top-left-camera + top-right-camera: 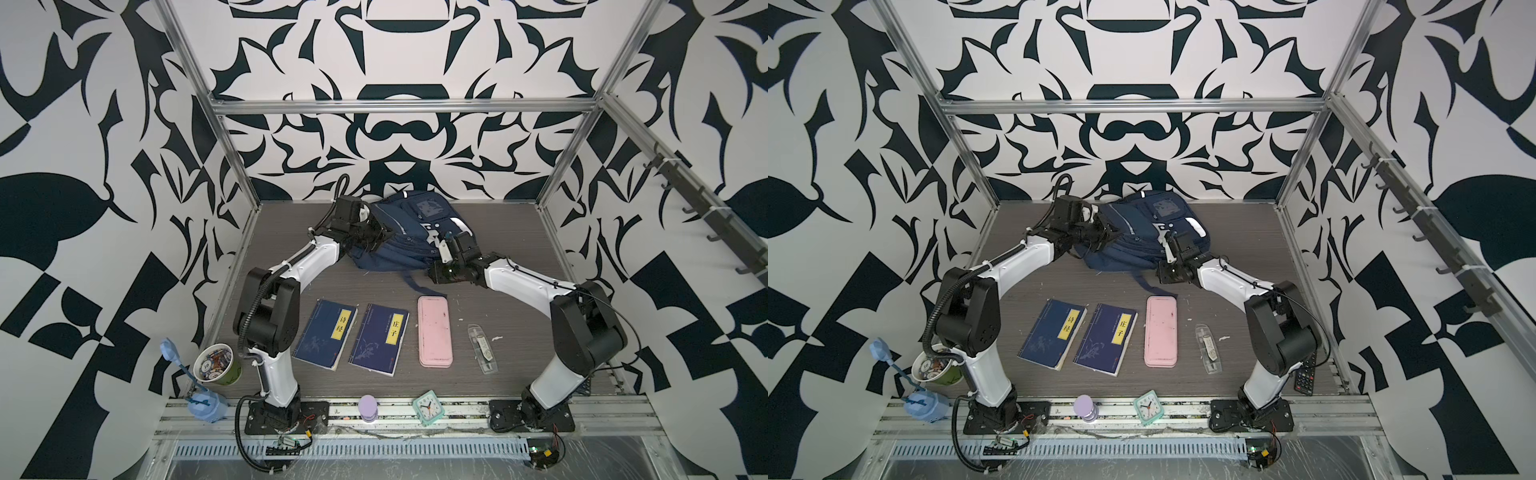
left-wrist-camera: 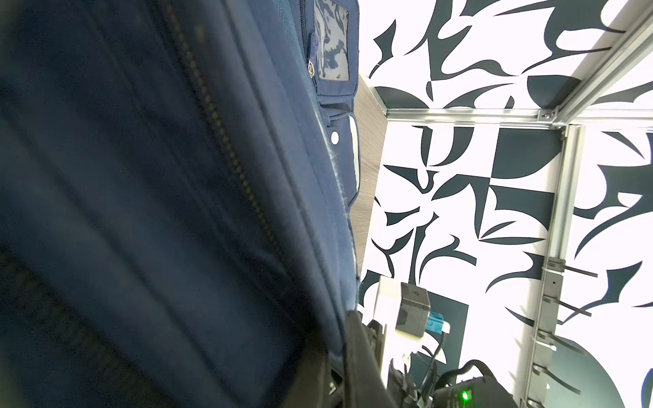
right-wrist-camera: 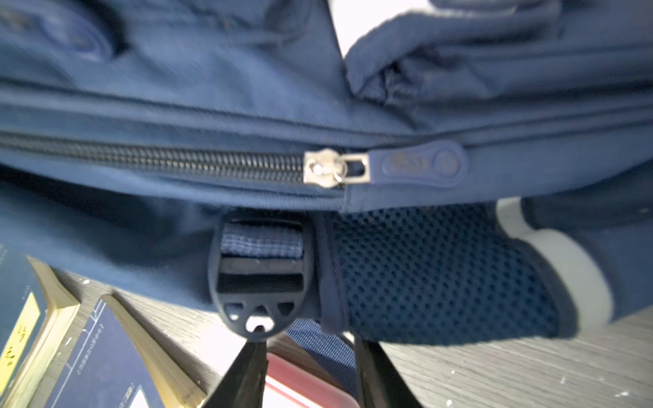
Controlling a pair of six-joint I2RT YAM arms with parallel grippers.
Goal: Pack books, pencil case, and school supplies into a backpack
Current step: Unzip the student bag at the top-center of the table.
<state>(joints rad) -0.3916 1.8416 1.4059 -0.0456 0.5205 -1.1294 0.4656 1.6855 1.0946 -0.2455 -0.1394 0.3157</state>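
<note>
Enclosing grey woodgrain tabletop (image 1: 511, 226) and backpack (image 1: 411, 224), black-and-white patterned walls (image 1: 395, 137), aluminium framing (image 1: 399, 107).

Found a grey table (image 1: 519, 232) bearing a backpack (image 1: 409, 232) at its far end and, in a row nearer the front, a book (image 1: 325, 334), a second book (image 1: 380, 338), a pink pencil case (image 1: 434, 330) and a clear school supplies packet (image 1: 482, 348), with a black remote control (image 1: 1306, 371) at the right edge.

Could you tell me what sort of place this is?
Probably a robot test cell: silver aluminium frame rails, black-and-white patterned wall panels, and two white-and-black robot arms.
</note>
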